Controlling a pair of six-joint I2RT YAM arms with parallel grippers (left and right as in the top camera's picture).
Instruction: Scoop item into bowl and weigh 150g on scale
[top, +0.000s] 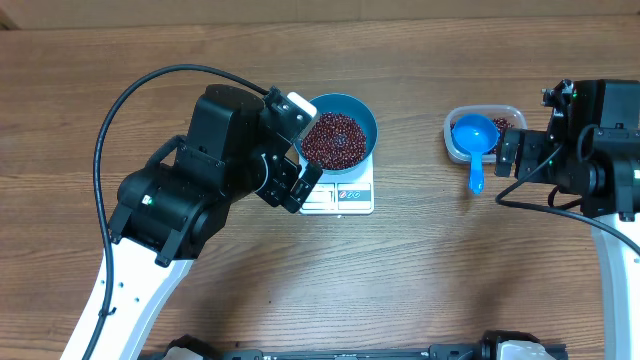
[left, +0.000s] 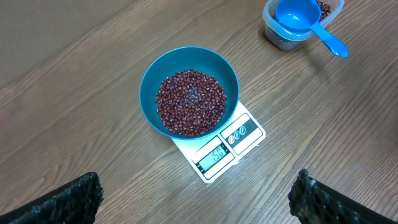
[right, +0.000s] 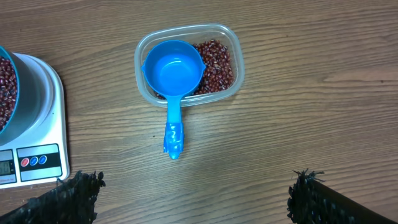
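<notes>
The beans (left: 189, 102) partly fill the blue bowl (left: 148, 87) on the scale (left: 247, 132).
A blue scoop (right: 173, 68) lies in the clear tub (right: 234, 48) at the scale's 3 o'clock (overhead); left gripper (left: 196, 205) and right gripper (right: 193, 202) gape wide, empty.

Scale (top: 352, 197): largely under bowl (top: 340, 135) in overhead view; display too small to read there. Both cut by left edge, right wrist view. Tub (left: 271, 32): cut by top edge, left wrist view. Beans (right: 219, 62): partly beneath scoop (right: 173, 68).

Smooth blue plastic bowl (left: 149, 93) and white plastic scale (left: 252, 124), upper centre, on a matt wood-grain table (left: 93, 68). Upper right: clear plastic tub (left: 271, 32), glossy blue scoop (left: 297, 15).
</notes>
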